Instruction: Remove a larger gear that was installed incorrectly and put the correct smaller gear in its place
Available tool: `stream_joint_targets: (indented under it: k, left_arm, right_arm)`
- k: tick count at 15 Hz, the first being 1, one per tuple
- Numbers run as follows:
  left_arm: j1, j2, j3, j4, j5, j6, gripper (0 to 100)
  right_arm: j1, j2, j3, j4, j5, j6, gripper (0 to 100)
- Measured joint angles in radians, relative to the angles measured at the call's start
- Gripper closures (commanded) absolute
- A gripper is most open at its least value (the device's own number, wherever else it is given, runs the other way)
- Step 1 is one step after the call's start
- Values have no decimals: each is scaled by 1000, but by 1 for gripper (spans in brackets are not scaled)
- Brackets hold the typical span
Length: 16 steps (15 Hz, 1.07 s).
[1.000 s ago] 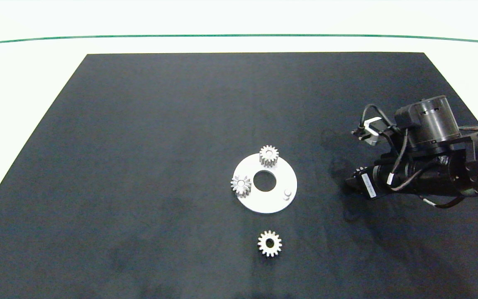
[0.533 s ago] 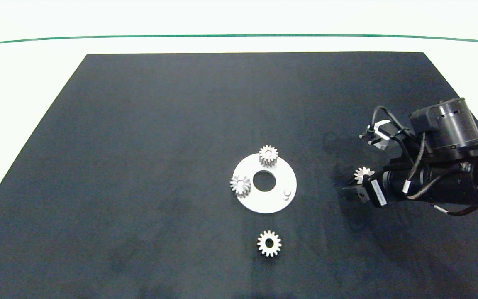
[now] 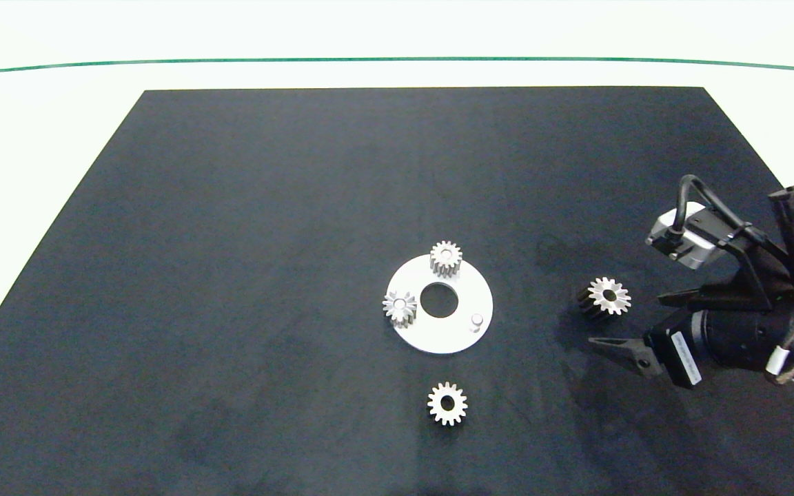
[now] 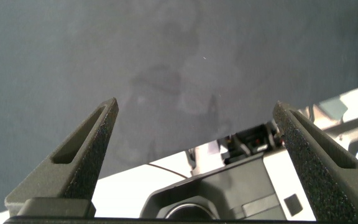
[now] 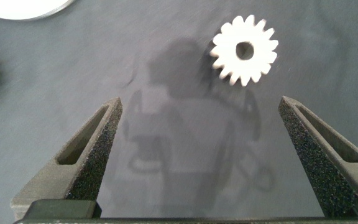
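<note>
— Gears first: where do they lie?

— The larger gear lies flat on the black mat, to the right of the white round plate and well apart from it. The smaller gear lies flat too, bore up, toward the mat's near edge and just clear of the plate.

— And the plate itself?

— Two small gears sit on it, and one bare peg stands on the side facing the right edge. I judge that is where the smaller gear belongs.

— The claws?

— The right gripper is spread wide and holds nothing. It hovers just beside the larger gear, on that gear's right-edge side. The left gripper is also spread and empty. It is out of the head view, parked over a bare part of the mat.

— So what does the next move turn on?

— Direction. From the right gripper the smaller gear lies away from the right edge and closer to the near edge. The right wrist view shows the larger gear ahead of the open fingers but off their centre line. A round gear has no long axis, so any finger angle should do. The right arm is plainly the nearer one.
</note>
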Motion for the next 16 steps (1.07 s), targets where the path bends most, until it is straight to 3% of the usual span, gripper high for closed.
stream_joint_targets:
  k: [6,9,11,14,16]
  left_arm:
    - [-81,-6,1,-8,0,11,0]
    - [-91,-20,3,-9,-2,9,0]
    - [-89,-34,0,-8,-2,7,0]
    - [-84,-63,-4,-9,6,3,0]
    - [-82,-81,-5,-9,7,3,0]
  right_arm:
    - [132,-61,9,20,4,2,0]
    - [217,-54,9,16,31,1,0]
    - [271,-25,6,13,33,0,0]
    - [328,50,-7,-21,23,-3,0]
    - [359,107,-20,-51,-8,-5,0]
